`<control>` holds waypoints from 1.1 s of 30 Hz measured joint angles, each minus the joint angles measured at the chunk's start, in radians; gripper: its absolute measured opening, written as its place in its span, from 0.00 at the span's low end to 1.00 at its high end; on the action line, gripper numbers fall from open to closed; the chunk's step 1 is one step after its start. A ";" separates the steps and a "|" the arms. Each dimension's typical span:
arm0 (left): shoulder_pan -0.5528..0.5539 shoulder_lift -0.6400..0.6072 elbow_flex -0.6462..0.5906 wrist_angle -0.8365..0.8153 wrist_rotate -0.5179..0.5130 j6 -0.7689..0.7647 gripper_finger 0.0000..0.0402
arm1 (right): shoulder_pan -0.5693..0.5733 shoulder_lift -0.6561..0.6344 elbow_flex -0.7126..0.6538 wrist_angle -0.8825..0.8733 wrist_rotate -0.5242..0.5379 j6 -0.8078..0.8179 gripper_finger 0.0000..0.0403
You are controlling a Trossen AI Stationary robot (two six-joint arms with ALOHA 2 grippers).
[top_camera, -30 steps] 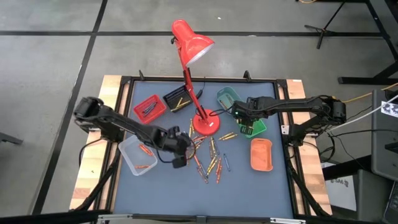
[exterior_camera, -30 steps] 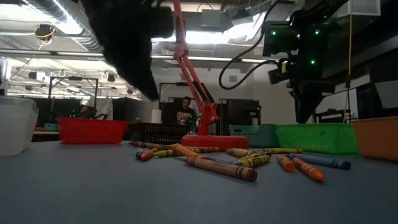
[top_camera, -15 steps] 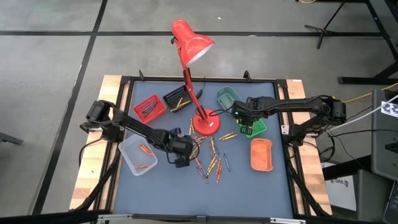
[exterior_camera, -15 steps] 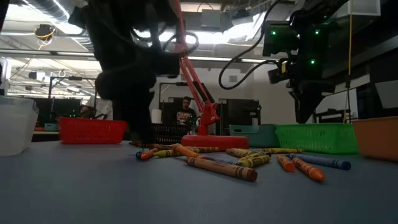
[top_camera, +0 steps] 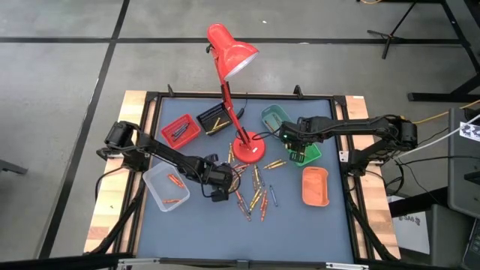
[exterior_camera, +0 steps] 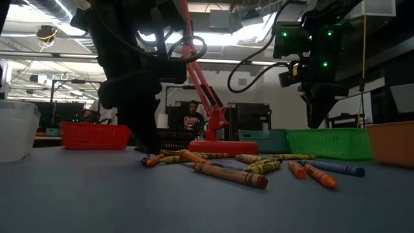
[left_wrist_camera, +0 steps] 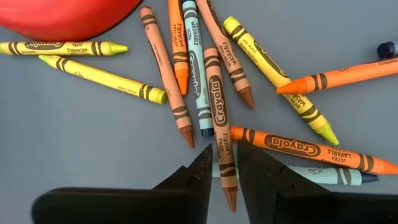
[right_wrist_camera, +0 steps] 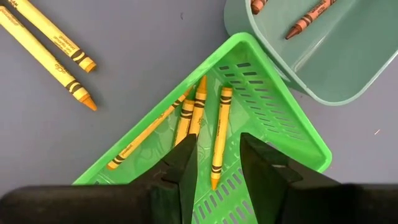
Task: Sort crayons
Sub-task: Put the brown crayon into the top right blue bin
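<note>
On the worktop (top_camera: 187, 225), crayons (top_camera: 251, 196) lay loose near centre w/ left pincer (left_wrist_camera: 222, 171) straddling a brown crayon (left_wrist_camera: 219, 134), fingers narrowly apart, while right pincer (right_wrist_camera: 217, 163) hung parted over a green tray (right_wrist_camera: 267, 118) of yellow crayons (right_wrist_camera: 219, 134).

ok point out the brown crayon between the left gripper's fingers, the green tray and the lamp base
brown crayon (left_wrist_camera: 218, 106), left wrist view, label
green tray (right_wrist_camera: 283, 127), right wrist view, slotted wall
lamp base (top_camera: 248, 150), high view, top
</note>
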 joint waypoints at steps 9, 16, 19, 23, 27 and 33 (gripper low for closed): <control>0.000 0.000 0.000 0.002 -0.003 0.000 0.01 | 0.000 0.000 0.000 0.000 0.000 0.000 0.30; 0.000 0.000 0.000 0.003 -0.007 0.000 0.02 | 0.000 0.000 0.000 0.000 0.000 0.000 0.30; 0.000 0.000 0.000 0.003 -0.007 0.000 0.02 | 0.000 0.000 0.000 0.000 0.000 0.000 0.30; 0.000 0.000 0.000 0.003 -0.008 0.000 0.01 | 0.000 0.000 0.000 0.000 0.000 0.000 0.30; 0.000 0.000 0.000 0.015 -0.011 0.003 0.00 | 0.000 0.000 0.000 -0.003 0.000 0.000 0.30; 0.000 -0.002 0.000 0.037 -0.009 0.003 0.00 | 0.000 0.000 0.038 -0.066 -0.001 -0.003 0.30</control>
